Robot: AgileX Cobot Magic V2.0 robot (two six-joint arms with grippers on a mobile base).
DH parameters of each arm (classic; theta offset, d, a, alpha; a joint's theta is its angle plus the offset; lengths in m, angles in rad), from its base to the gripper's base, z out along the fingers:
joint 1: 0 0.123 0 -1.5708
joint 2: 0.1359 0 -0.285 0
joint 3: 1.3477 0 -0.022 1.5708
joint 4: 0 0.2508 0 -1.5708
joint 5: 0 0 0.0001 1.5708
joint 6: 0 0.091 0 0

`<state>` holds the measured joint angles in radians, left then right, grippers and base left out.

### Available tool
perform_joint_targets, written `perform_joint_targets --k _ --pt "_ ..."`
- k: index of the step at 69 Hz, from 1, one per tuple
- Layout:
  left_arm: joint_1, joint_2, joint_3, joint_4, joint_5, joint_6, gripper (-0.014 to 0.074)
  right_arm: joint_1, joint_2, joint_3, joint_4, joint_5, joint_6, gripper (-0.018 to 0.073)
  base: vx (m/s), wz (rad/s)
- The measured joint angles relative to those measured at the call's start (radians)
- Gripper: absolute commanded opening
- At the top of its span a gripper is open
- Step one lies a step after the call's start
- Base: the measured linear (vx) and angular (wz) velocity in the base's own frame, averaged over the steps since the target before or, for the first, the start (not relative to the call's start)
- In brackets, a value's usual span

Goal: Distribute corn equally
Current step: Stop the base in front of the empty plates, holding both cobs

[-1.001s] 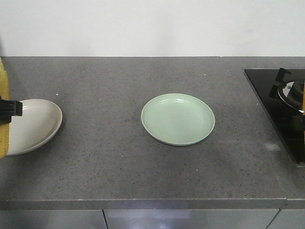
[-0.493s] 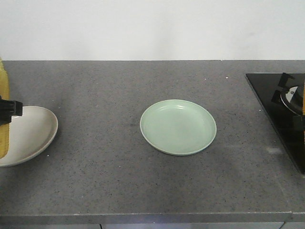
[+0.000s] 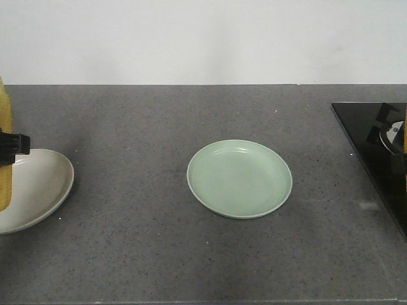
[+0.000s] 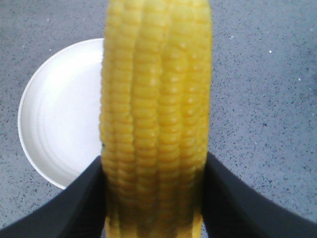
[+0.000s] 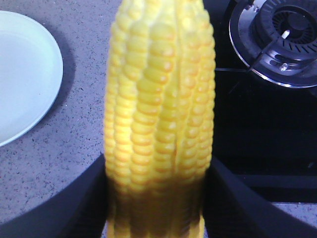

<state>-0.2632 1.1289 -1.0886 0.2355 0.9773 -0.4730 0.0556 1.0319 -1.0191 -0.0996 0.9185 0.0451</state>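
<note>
My left gripper [image 4: 154,173] is shut on a yellow corn cob [image 4: 156,114] that stands upright between its black fingers, above the right part of a bare white plate [image 4: 64,114]. In the front view this gripper [image 3: 9,145] and its corn [image 3: 5,108] show at the left edge over the white plate [image 3: 35,184]. My right gripper [image 5: 157,173] is shut on a second corn cob [image 5: 161,99], over the counter between the pale green plate [image 5: 22,74] and the hob. The green plate [image 3: 240,178] lies bare at the counter's middle.
A black glass hob [image 3: 381,159] with a gas burner [image 5: 282,34] takes up the right end of the grey speckled counter [image 3: 140,241]. A white wall runs along the back of the counter.
The front view has shifted: the counter and both plates sit lower in frame, and the counter's front edge only just shows at the bottom. Both grippers keep their cobs.
</note>
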Motion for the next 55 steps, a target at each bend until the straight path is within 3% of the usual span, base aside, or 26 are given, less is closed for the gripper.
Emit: perform_joint_targets --k 55 --pt "0.000 0.000 0.000 0.000 0.000 0.000 0.0133 0.000 0.000 0.000 0.000 0.000 0.000 0.0194 0.02 0.00"
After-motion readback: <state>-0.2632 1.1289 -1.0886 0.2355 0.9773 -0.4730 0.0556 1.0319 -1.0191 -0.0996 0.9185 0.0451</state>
